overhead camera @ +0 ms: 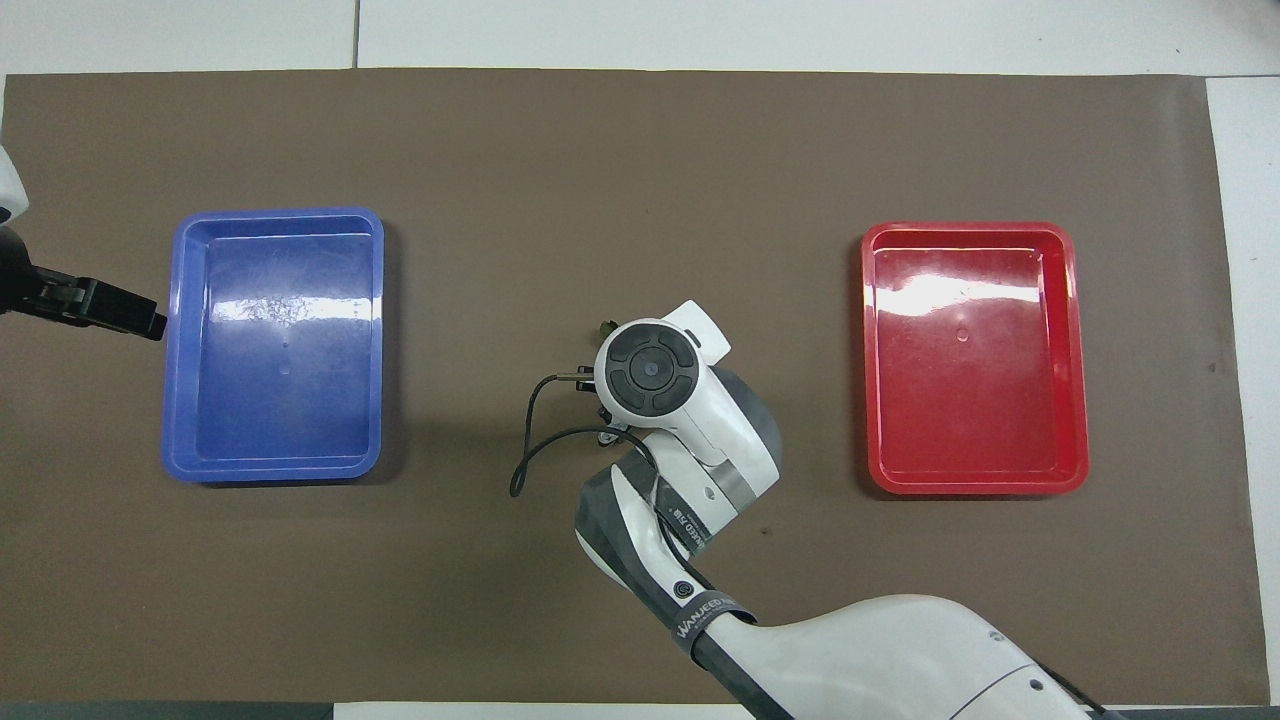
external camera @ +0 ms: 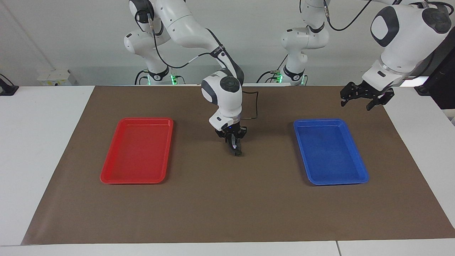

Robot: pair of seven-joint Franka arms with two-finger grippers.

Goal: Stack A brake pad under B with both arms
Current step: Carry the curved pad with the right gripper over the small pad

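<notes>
**Desk:** Where are your grippers?

**Me:** My right gripper (external camera: 234, 144) is down at the middle of the brown mat (external camera: 227, 213), between the red tray (external camera: 138, 151) and the blue tray (external camera: 330, 151). Its fingers are pinched close around a small dark piece (external camera: 237, 152) that touches or nearly touches the mat. I judge that to be one of the brake pads, but I cannot tell whether it is the short A pad or the long B piece; the wrist covers it from overhead, where only a sliver (overhead camera: 606, 326) shows past the flange.

**Desk:** How does it lie?

**Me:** What shows of it runs from the fingertips away from the robots, so its long axis seems to point toward the worktop's edge farthest from the robots. Its curve I can't read.

**Desk:** And the left arm?

**Me:** It waits. The left gripper (external camera: 366, 96) hangs in the air over the mat's side edge by the blue tray, fingers spread, holding nothing.

**Desk:** The second pad?

**Me:** I see none on the mat or in either tray. It may lie under the right hand. The right arm is clearly the nearer one, directly over the piece, so the coming move turns on whether that piece sits square along the other's length.
</notes>
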